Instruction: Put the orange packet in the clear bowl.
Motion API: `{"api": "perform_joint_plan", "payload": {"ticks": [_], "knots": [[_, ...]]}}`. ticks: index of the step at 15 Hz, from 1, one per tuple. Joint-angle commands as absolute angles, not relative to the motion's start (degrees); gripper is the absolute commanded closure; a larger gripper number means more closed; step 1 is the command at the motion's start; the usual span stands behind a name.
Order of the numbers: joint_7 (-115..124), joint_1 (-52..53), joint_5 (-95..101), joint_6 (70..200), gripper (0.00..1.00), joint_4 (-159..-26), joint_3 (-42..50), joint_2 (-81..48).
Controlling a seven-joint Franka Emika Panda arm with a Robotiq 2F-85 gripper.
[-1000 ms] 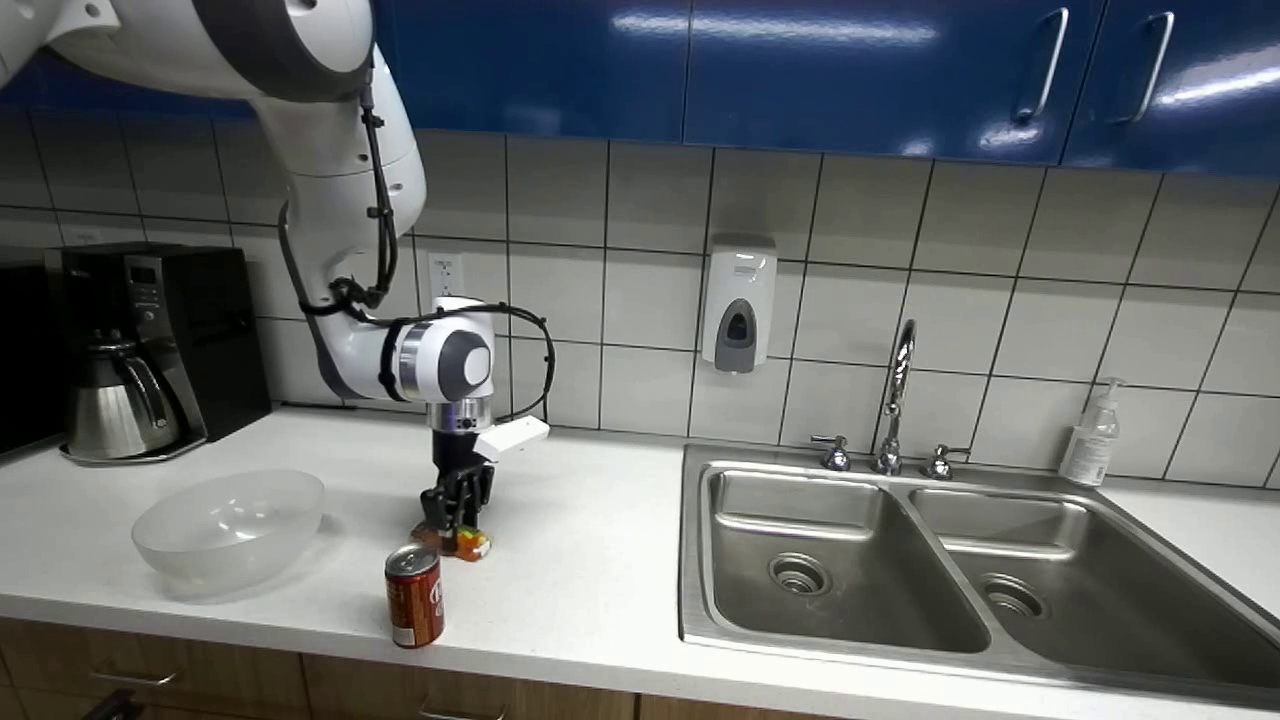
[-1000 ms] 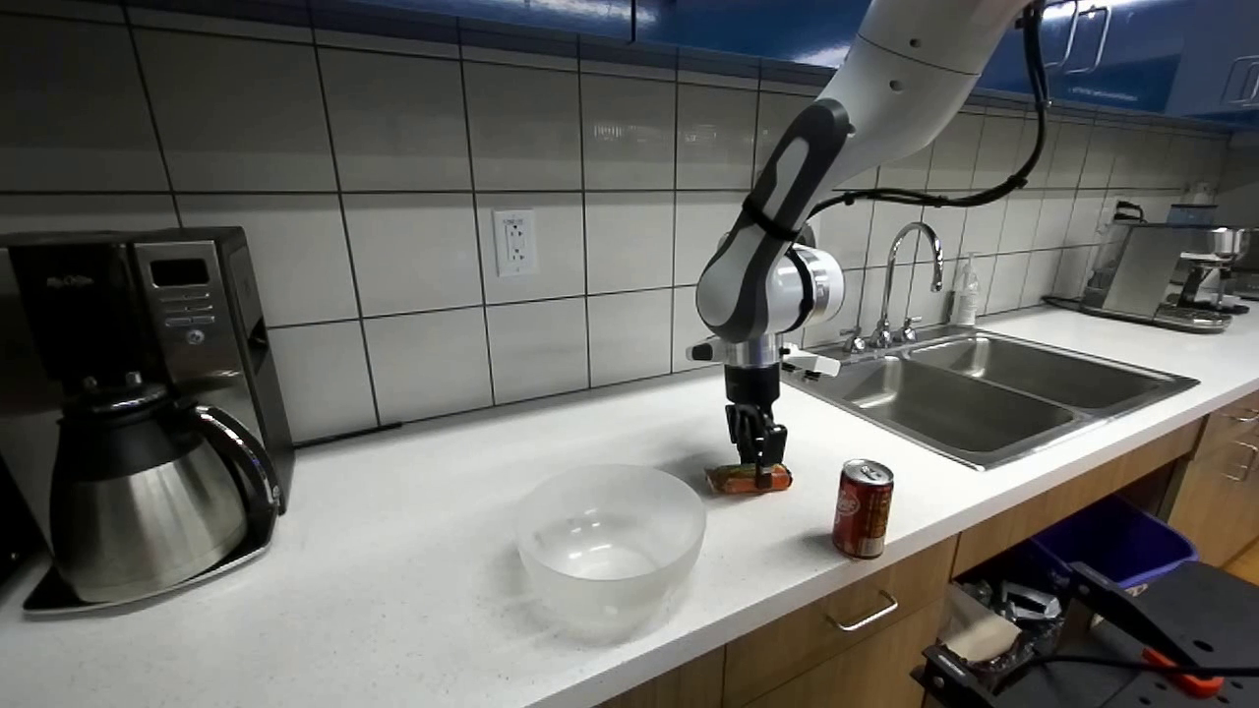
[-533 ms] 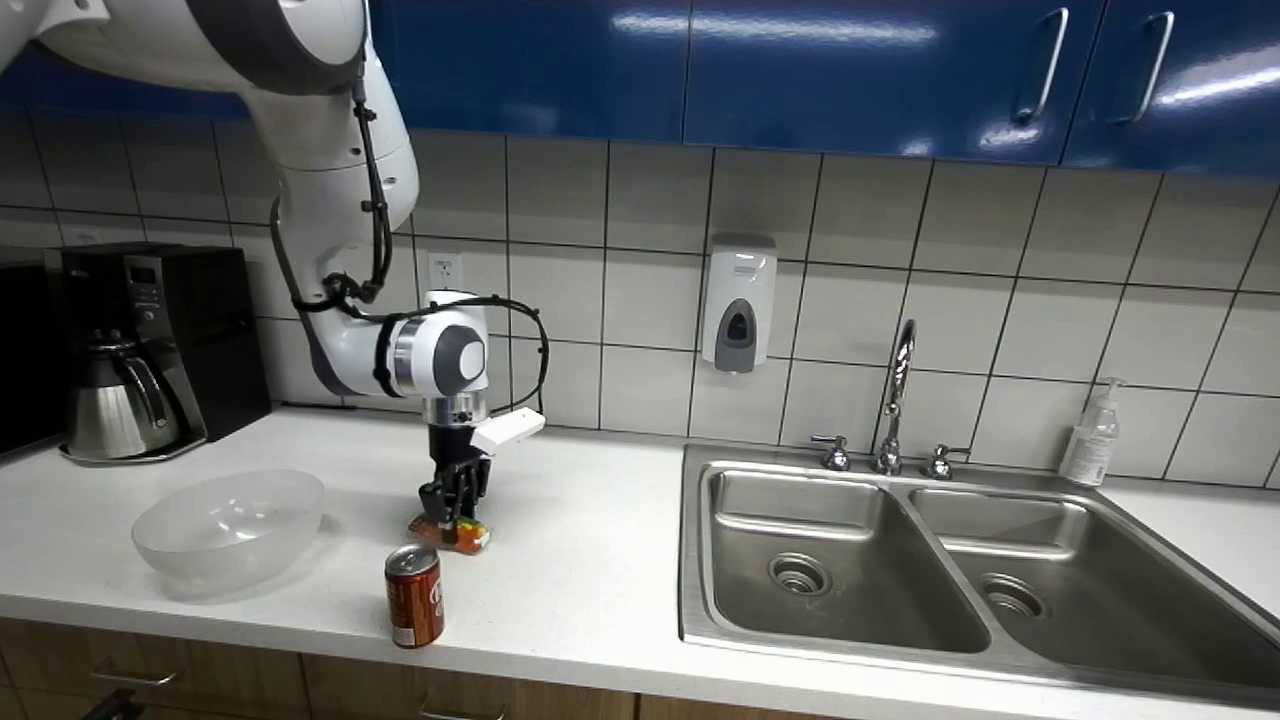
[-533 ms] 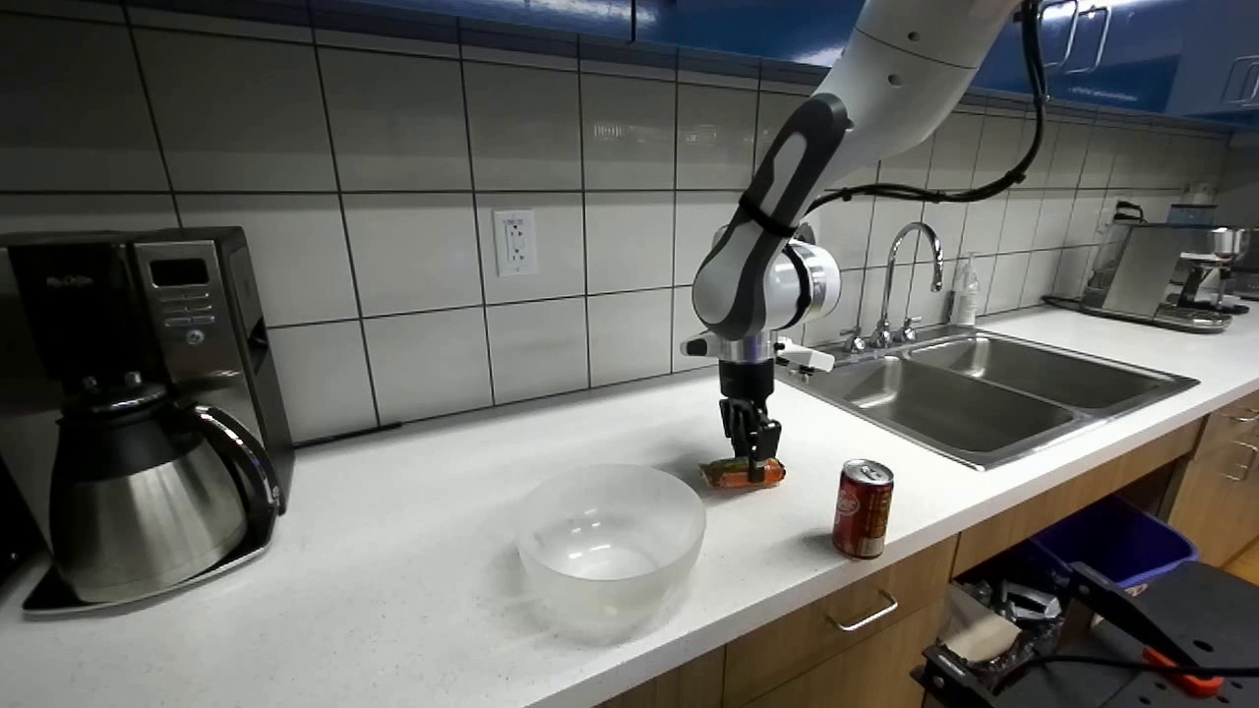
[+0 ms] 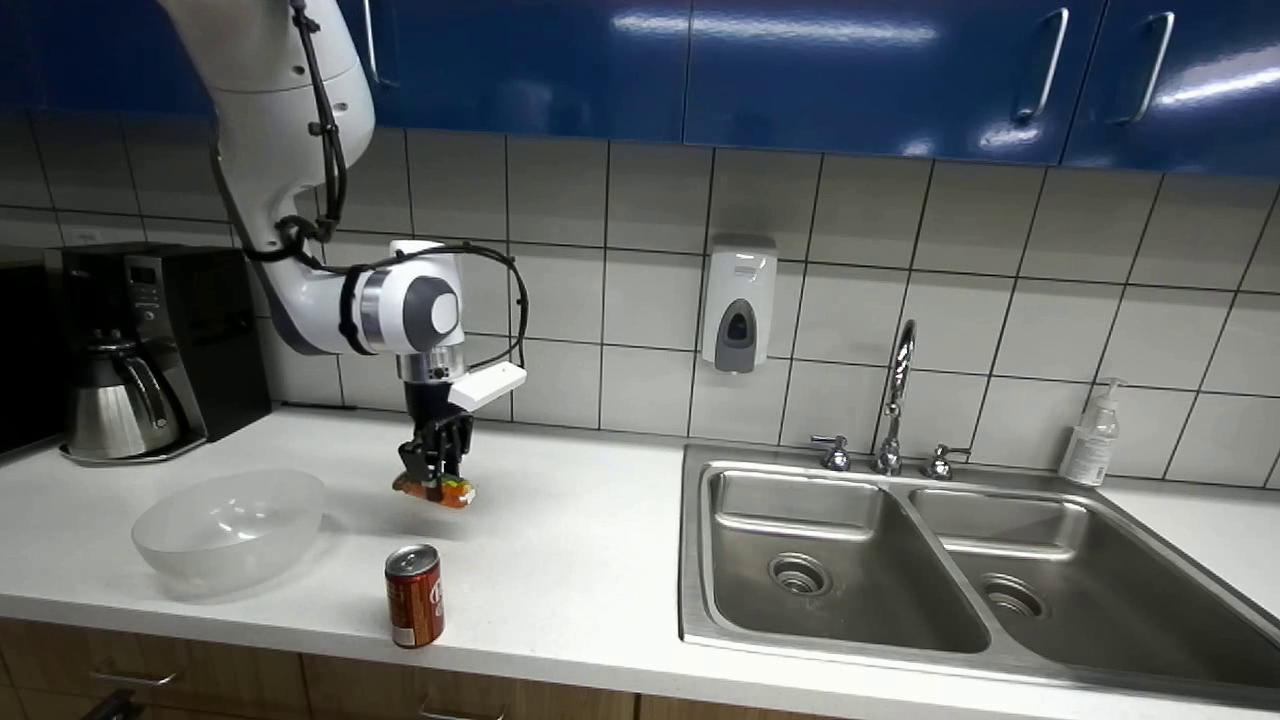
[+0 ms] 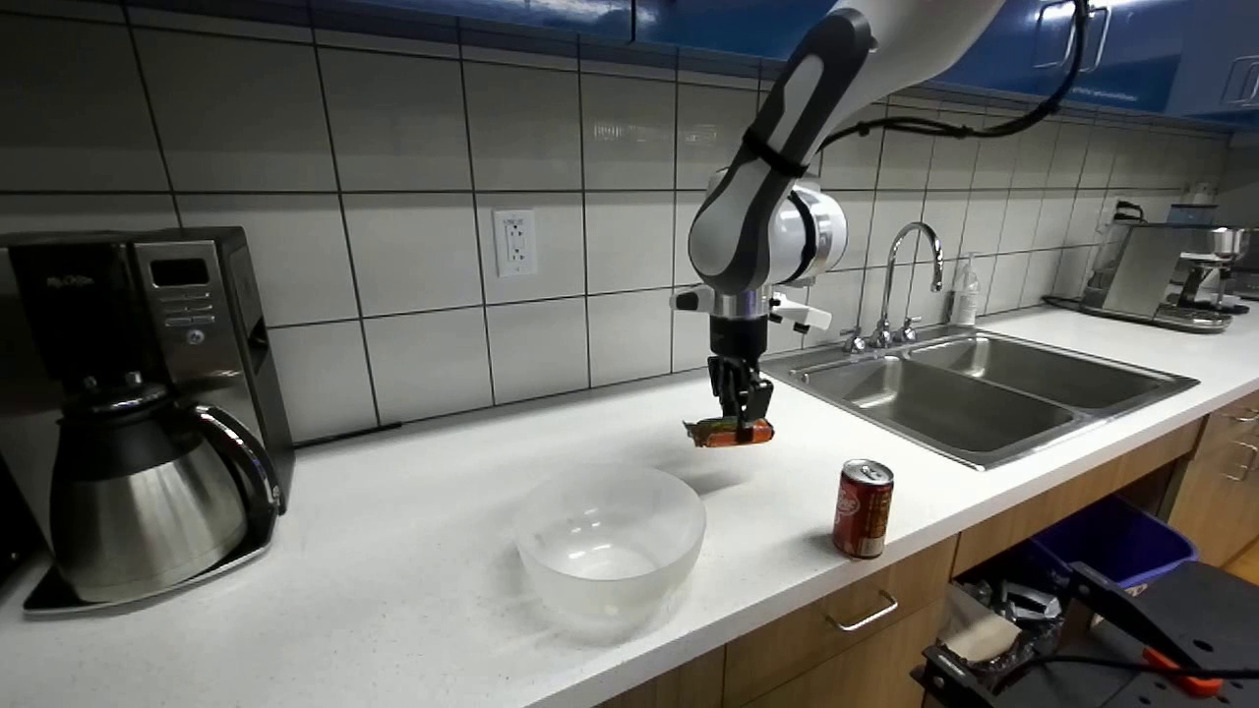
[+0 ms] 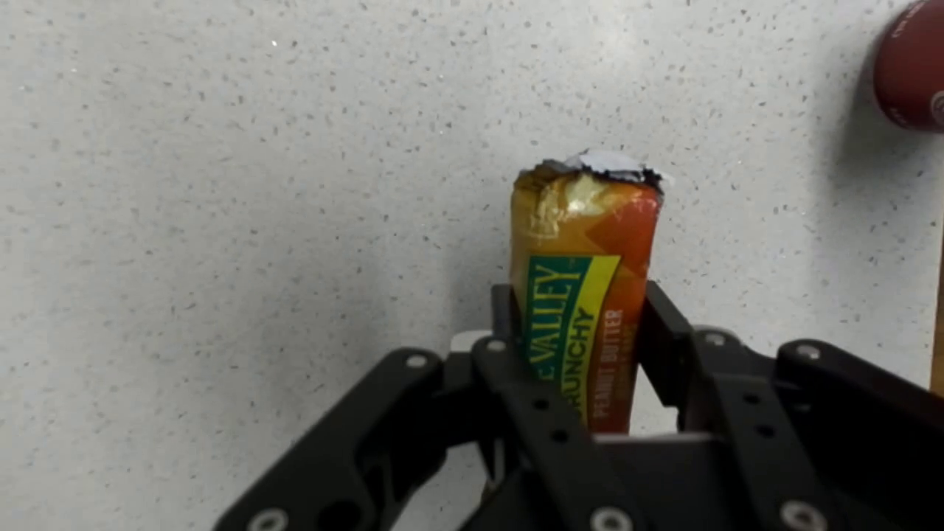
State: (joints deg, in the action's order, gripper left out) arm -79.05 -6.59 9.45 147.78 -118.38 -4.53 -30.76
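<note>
The orange packet (image 7: 590,228), with green and yellow lettering, is between the fingers of my gripper (image 7: 579,317) in the wrist view. Both fingers touch its long sides; its lower end is hidden by the gripper. In both exterior views the packet (image 5: 457,494) (image 6: 716,434) hangs level above the counter, with my gripper (image 5: 434,484) (image 6: 744,421) shut on it. The clear bowl (image 5: 205,568) stands on the counter, to the left of the gripper in an exterior view. It is nearer the camera and lower left of the packet in an exterior view (image 6: 590,602). The wrist view does not show the bowl.
A red-orange can (image 5: 414,598) (image 6: 864,509) stands upright near the counter's front edge; it also shows in the wrist view (image 7: 913,70). A coffee maker (image 6: 197,295) with a steel pot (image 6: 148,501) is at the left. A double sink (image 5: 840,560) is at the right.
My gripper has risen with the orange packet held in it, lifting it off the counter. It has also moved a little left. The bowl and the can have not moved.
</note>
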Motion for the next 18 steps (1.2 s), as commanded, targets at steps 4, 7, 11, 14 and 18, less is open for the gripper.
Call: {"api": "perform_joint_plan", "payload": {"ticks": [4,7,11,14,18], "knots": [[-75.1,-4.8,11.0,148.4,0.84,-126.6,-3.4,-18.4],[-72.8,-3.1,12.3,148.5,0.84,-129.0,-3.2,-14.9],[-68.5,0.0,14.8,148.3,0.84,-131.0,-3.8,-12.5],[-66.2,2.6,16.4,147.5,0.84,-130.7,-4.6,-12.9],[-63.7,6.1,18.7,146.7,0.84,-130.1,-6.0,-13.9]]}}
